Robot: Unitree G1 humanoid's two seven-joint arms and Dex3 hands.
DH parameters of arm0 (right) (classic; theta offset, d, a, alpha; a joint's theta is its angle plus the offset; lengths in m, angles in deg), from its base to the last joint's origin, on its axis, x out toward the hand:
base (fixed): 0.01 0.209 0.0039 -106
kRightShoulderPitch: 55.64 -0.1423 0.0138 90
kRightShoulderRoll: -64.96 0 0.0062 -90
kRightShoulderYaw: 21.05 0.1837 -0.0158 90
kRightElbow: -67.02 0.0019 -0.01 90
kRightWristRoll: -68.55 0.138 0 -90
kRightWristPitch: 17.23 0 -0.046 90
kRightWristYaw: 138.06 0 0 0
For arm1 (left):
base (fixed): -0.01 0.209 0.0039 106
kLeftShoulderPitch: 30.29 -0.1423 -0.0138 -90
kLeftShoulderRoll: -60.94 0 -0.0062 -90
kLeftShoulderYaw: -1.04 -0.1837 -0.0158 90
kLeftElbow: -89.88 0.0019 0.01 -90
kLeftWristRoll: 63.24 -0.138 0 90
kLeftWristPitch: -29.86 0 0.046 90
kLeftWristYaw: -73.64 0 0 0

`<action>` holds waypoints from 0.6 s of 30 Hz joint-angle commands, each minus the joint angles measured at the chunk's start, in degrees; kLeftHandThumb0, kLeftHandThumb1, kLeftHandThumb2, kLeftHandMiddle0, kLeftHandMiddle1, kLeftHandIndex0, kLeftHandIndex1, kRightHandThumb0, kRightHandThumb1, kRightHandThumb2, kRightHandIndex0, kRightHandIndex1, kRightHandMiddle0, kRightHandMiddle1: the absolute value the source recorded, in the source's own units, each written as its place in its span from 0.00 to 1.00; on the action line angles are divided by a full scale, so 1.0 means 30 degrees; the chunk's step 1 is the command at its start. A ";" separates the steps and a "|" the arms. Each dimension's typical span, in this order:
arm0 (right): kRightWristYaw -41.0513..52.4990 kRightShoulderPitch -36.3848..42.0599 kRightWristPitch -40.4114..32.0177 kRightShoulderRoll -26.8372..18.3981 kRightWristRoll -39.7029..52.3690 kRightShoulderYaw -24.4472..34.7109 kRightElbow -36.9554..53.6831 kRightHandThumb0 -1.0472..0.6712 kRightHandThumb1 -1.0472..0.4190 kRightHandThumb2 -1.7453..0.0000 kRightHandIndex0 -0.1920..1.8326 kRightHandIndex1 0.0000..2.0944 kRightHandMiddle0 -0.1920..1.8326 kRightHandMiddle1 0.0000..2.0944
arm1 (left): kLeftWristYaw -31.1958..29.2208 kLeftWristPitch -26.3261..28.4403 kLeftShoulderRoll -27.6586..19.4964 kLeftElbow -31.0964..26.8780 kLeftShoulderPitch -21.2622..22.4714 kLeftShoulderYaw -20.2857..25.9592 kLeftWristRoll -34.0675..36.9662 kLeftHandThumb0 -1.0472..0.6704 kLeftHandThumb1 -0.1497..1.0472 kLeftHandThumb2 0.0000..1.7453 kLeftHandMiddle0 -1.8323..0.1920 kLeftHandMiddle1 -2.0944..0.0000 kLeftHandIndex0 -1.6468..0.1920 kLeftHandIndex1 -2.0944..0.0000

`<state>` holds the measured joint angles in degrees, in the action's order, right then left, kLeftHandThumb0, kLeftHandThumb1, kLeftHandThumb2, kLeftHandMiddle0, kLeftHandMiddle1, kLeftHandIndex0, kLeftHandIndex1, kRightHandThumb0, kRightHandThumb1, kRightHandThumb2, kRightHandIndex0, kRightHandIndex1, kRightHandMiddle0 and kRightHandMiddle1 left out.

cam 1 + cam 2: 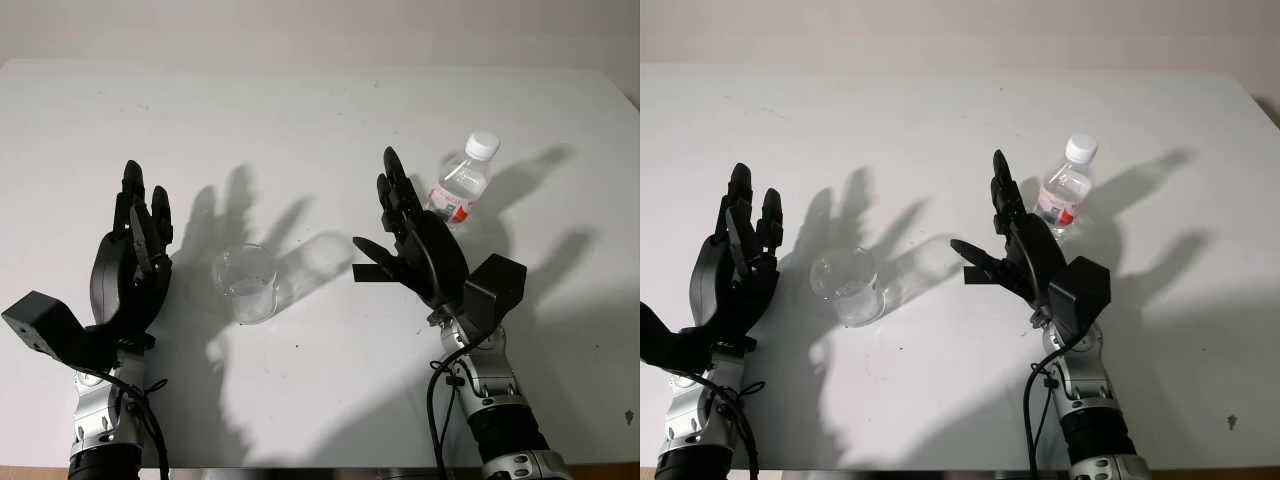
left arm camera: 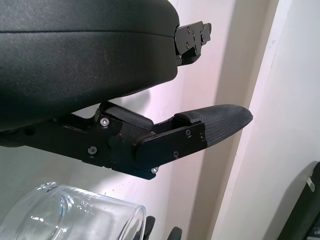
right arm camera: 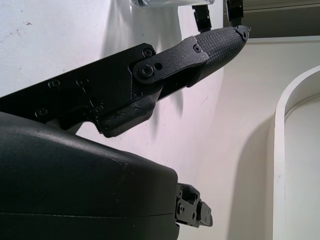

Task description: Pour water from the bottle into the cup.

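While both hands hold nothing, the pour has not begun. On the white bench [image 1: 320, 110], the clear bottle [image 1: 462, 180] with its white cap on stands upright in the upper right of the frame, and the empty glass cup [image 1: 246, 283] stands left of centre, well apart from the bottle. Right hand [image 1: 415, 235] is open, palm turned toward the frame centre, positioned just beside the bottle on its left, apparently not touching it; its fingers [image 1: 392, 185] are extended and clamped on nothing. Left hand [image 1: 135, 255] is open, just left of the cup, fingers likewise unclosed. Assessment: the step in hand is grasping the bottle with the right hand. For a sound grasp, the hand should close around the bottle's middle, near the red label, with the thumb opposing the other fingers, so the light plastic does not tip or slide. The cap appears still fitted and would need removing before any water flows. The left hand is well placed to steady the cup, which, being smooth glass, may skate on the bench.
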<state>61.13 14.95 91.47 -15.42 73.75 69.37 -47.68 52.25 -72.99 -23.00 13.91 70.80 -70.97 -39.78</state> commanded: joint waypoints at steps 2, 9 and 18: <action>0.0021 0.0450 0.0083 -0.0022 -0.0002 -0.0065 0.0524 0.04 0.05 0.97 0.00 0.00 0.00 0.00 | -0.0065 0.0097 -0.0014 0.0030 -0.0371 -0.0001 0.0003 0.17 1.00 0.40 1.00 1.00 1.00 1.00; 0.0712 0.0330 0.0274 -0.0246 -0.0128 -0.0288 0.0153 0.04 0.05 0.97 0.00 0.00 0.00 0.00 | 0.0034 0.0049 -0.0050 0.0601 0.0238 -0.0116 -0.0231 0.17 1.00 0.40 1.00 1.00 1.00 1.00; 0.4351 0.1329 -0.1083 -0.1973 0.1865 -0.0318 0.4185 0.04 0.05 0.97 0.00 0.00 0.00 0.00 | -0.0355 -0.0458 0.0086 0.1338 0.0569 -0.0179 -0.0173 0.17 1.00 0.41 1.00 1.00 1.00 1.00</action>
<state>73.03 18.92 88.86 -19.94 78.27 68.00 -38.16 51.68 -73.88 -23.11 16.58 73.00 -71.22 -40.10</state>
